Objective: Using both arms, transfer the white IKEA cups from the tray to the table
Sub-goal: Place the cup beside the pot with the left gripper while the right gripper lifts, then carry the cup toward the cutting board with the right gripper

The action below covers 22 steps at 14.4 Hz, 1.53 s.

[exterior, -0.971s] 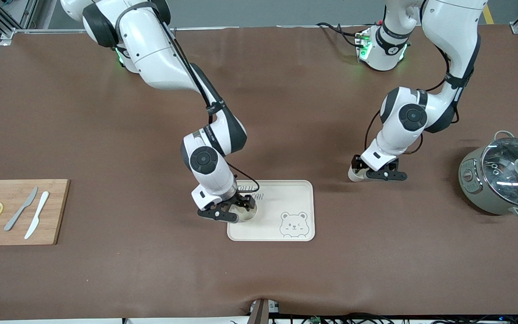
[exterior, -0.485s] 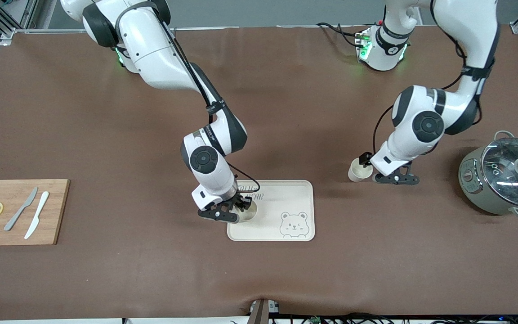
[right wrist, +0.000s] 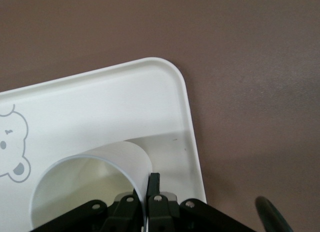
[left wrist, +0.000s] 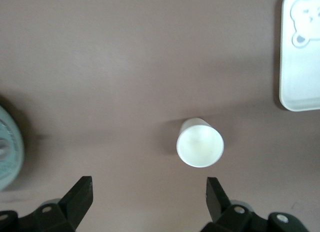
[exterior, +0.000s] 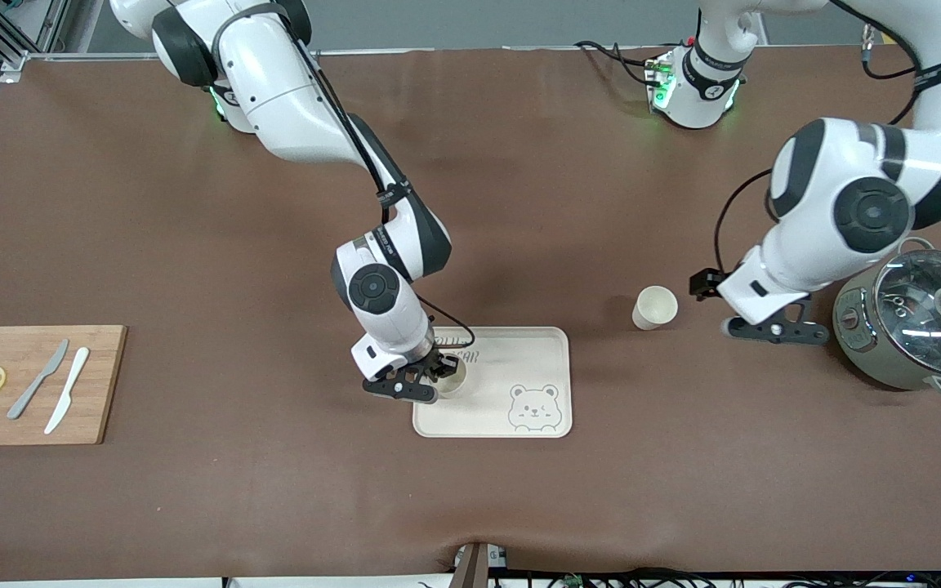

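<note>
Pinching one cup [exterior: 452,380] over tray [exterior: 519,347] — right gripper [exterior: 425,377], left gripper [exterior: 752,314] jaws wide — empty.

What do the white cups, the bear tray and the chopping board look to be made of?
Cups: probably matte plastic or paper, given the thin wall and dull, glare-free surface. Bear tray: likely moulded matte plastic, with its rounded raised rim and printed bear. Chopping board: wood or bamboo, tan with visible grain lines.

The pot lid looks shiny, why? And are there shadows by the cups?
Front view: the pot has a glass lid mirroring overhead lights as white glare. Left wrist view: the cup on the table casts a soft dark shadow. Right wrist view: the cup shades the tray faintly.
</note>
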Each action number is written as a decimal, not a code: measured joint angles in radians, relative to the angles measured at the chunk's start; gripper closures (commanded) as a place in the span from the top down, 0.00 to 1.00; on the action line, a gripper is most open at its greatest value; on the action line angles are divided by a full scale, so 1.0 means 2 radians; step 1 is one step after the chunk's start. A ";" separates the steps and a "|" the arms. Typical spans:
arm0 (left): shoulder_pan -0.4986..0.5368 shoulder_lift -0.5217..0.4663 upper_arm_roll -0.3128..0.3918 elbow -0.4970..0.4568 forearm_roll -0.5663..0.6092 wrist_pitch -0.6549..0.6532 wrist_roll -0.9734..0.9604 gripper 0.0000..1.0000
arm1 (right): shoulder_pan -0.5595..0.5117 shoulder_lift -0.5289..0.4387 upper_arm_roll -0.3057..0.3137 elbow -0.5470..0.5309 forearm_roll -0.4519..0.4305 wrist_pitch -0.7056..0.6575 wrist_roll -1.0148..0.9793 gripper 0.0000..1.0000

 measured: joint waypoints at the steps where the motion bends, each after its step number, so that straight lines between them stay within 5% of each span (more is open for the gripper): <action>1: 0.011 0.000 0.000 0.009 0.000 -0.002 0.010 1.00 | 0.002 0.001 0.000 0.000 0.000 0.003 0.000 0.00; 5: 0.037 -0.008 0.001 0.035 -0.002 -0.003 0.017 1.00 | 0.003 -0.003 -0.003 0.008 0.001 -0.001 0.001 0.00; 8: 0.045 -0.028 0.000 0.040 -0.002 -0.004 0.017 1.00 | -0.007 -0.022 -0.010 0.019 0.001 -0.073 -0.006 0.00; 14: 0.078 -0.061 -0.037 0.049 -0.003 -0.035 0.017 1.00 | -0.096 -0.089 -0.017 0.006 0.001 -0.175 -0.213 0.00; 22: 0.079 -0.080 -0.043 0.073 -0.003 -0.122 0.050 1.00 | -0.208 -0.181 -0.021 -0.144 0.001 -0.145 -0.463 0.00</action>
